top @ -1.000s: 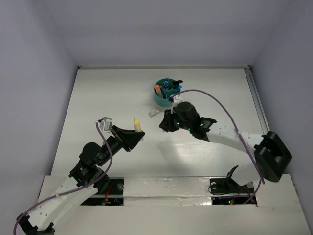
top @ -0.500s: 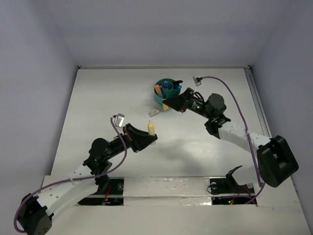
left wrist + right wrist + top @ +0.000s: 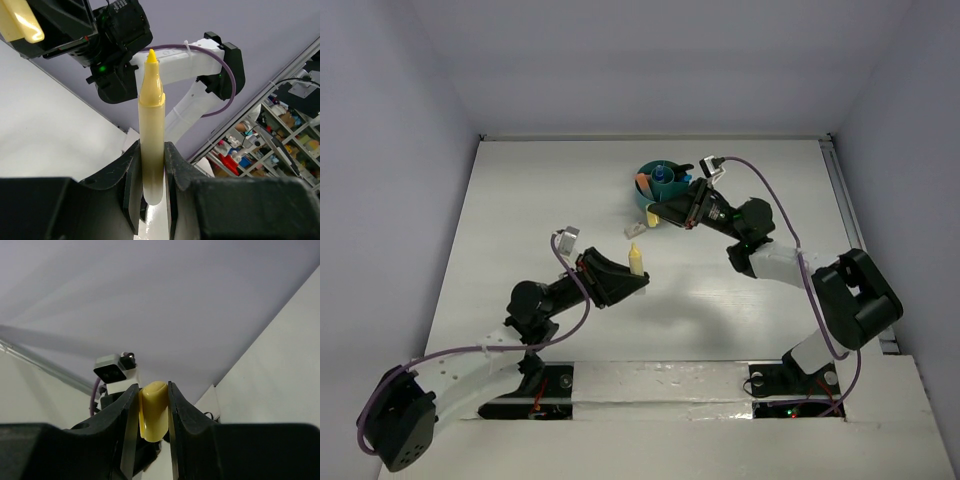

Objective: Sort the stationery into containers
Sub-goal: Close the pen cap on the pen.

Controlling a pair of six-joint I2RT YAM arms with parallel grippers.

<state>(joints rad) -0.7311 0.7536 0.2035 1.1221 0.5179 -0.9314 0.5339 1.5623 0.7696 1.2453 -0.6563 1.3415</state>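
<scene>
My left gripper [image 3: 634, 276] is shut on a yellow marker [image 3: 636, 259], held upright above the table's middle. In the left wrist view the marker [image 3: 151, 125] stands between the fingers with its pointed tip bare. My right gripper [image 3: 661, 215] is shut on a small yellow cap [image 3: 153, 410] and hangs just in front of the teal organizer [image 3: 648, 203]. The cap also shows in the left wrist view [image 3: 19, 21]. The organizer holds orange, blue and black items. A small white eraser-like bit [image 3: 630, 230] lies on the table left of the right gripper.
White walls close the table at the back and both sides. A metal rail [image 3: 847, 205] runs along the right edge. The left wrist camera [image 3: 114, 368] faces my right gripper at close range.
My left arm carried the yellow marker right and forward toward the centre. My right gripper rose from the table by the white bit and turned to beside the organizer, with the yellow cap in it.
</scene>
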